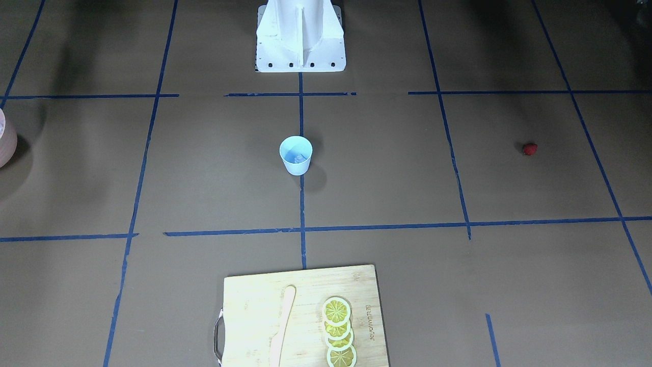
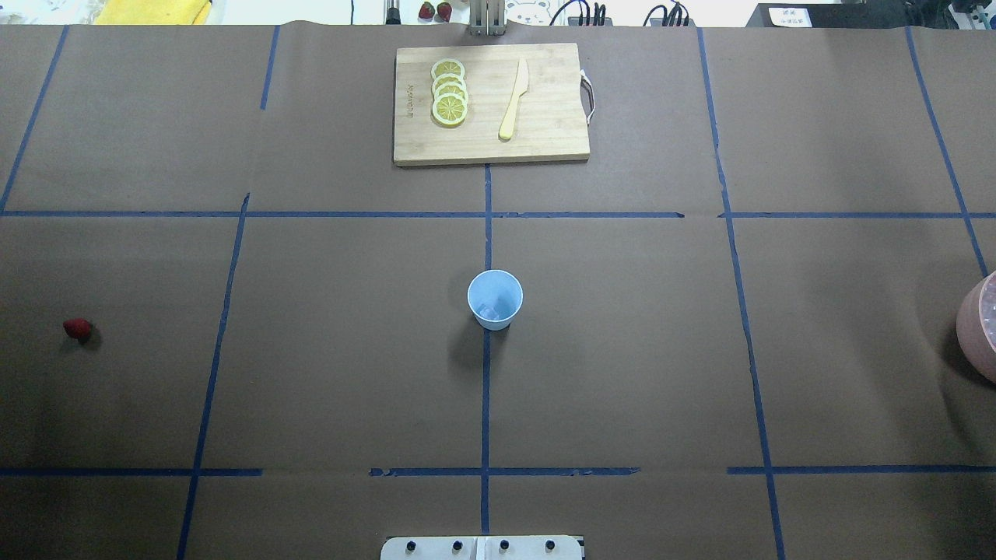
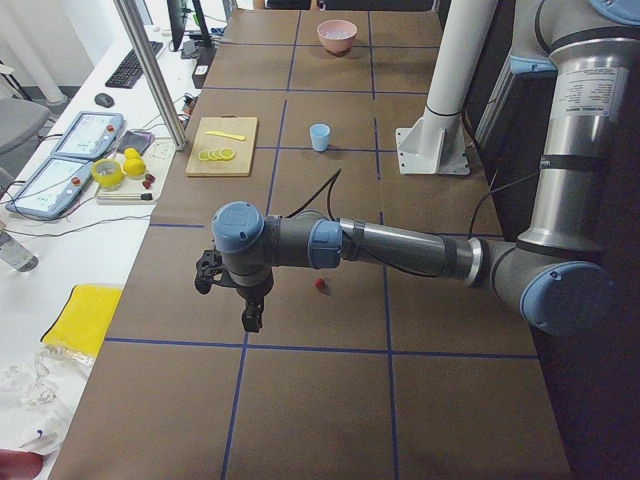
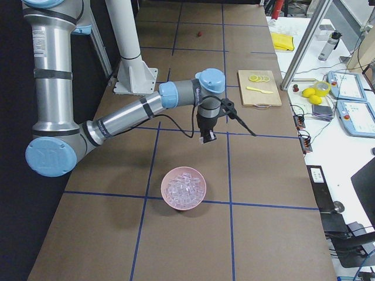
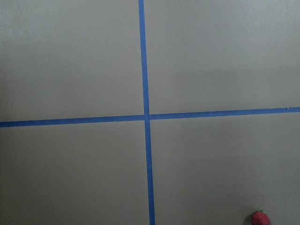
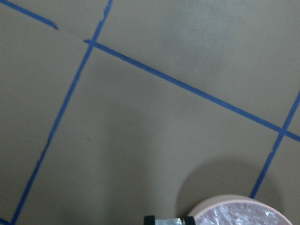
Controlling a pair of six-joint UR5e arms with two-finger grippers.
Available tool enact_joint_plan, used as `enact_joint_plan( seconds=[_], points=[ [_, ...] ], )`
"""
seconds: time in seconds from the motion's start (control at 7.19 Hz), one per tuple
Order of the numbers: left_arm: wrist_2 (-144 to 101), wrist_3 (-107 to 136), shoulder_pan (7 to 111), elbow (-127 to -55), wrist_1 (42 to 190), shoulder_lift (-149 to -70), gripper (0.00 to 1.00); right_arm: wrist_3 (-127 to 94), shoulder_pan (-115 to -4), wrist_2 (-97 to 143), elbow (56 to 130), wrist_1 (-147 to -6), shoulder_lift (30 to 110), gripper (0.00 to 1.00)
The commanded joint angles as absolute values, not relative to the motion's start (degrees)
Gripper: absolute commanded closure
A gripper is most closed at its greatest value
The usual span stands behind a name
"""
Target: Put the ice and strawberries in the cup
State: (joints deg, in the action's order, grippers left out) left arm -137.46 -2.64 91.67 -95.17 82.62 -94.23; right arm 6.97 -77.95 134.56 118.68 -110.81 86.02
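While the light-blue cup [image 2: 495, 299] stands upright at the table's centre with a pale ice lump [image 1: 300, 157] inside, we see the strawberry [image 2: 77, 329] lying well apart toward our left, near the left gripper [image 3: 250, 318]. The right gripper [image 4: 206, 138] hangs near the pink ice bowl [image 4: 183, 206]. We cannot tell whether the left gripper is open or closed; the right one is closed on something.

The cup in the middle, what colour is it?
The cup is light blue, clearest in the overhead exterior view.
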Motion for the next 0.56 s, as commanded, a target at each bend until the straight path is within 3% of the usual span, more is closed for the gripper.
enact_joint_plan(
  seconds=[0.0, 0.42],
  points=[
    [-137.5, -2.6, 91.7, -95.1, 82.6, -94.2, 0.00, -9.5, -69.3, 134.8, 118.2, -113.6, 74.0, 1.00],
    [-137.5, -2.6, 91.6, -94.7, 82.7, -94.3, 0.00, -35.3, -55.0, 132.0, 112.3, -113.0, 57.7, 1.00]
  ],
)
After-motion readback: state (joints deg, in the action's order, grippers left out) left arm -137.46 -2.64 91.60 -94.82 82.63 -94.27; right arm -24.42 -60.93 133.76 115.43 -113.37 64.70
